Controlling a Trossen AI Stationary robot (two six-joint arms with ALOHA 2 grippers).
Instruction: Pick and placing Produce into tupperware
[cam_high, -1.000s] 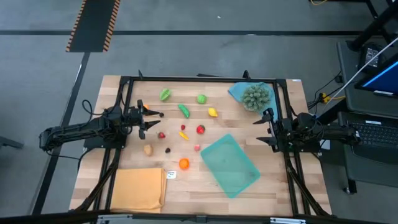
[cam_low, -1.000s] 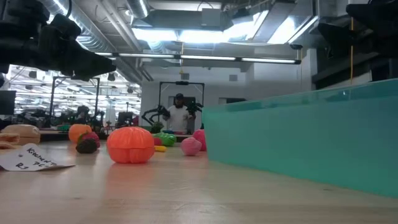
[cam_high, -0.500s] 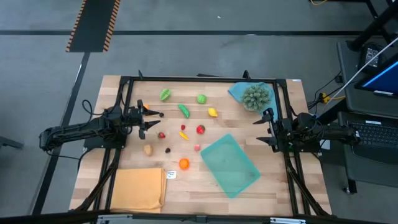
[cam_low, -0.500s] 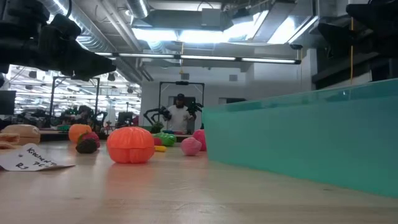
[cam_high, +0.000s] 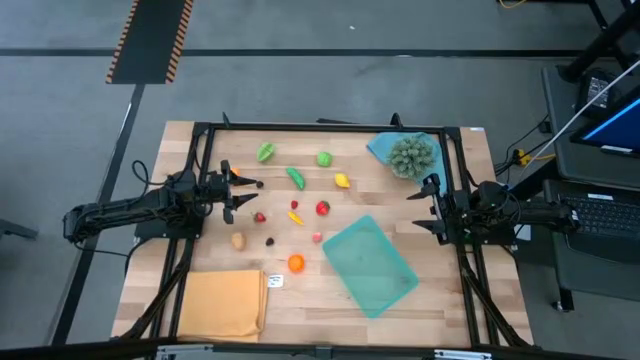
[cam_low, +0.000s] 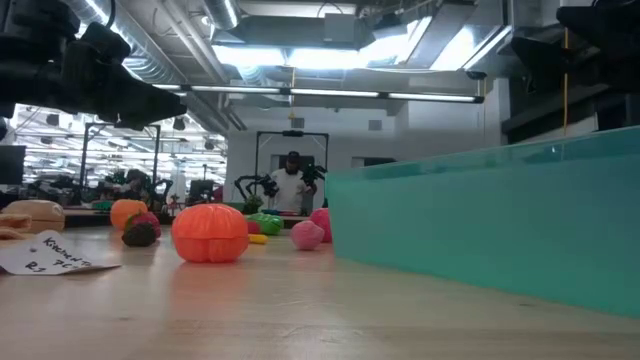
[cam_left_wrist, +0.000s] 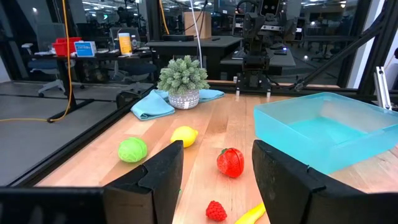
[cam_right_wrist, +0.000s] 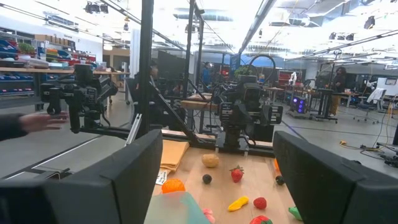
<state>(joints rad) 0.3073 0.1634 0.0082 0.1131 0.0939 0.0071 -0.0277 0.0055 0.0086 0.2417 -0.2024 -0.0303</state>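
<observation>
Table (cam_high: 450, 300): produce (cam_high: 296, 263) beside tupperware (cam_high: 371, 266).

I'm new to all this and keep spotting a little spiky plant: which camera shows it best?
The left wrist view: the spiky plant stands upright in a pale pot on a blue cloth, seen from the side. The high view shows only its round top. The low and right wrist views don't show it.
</observation>
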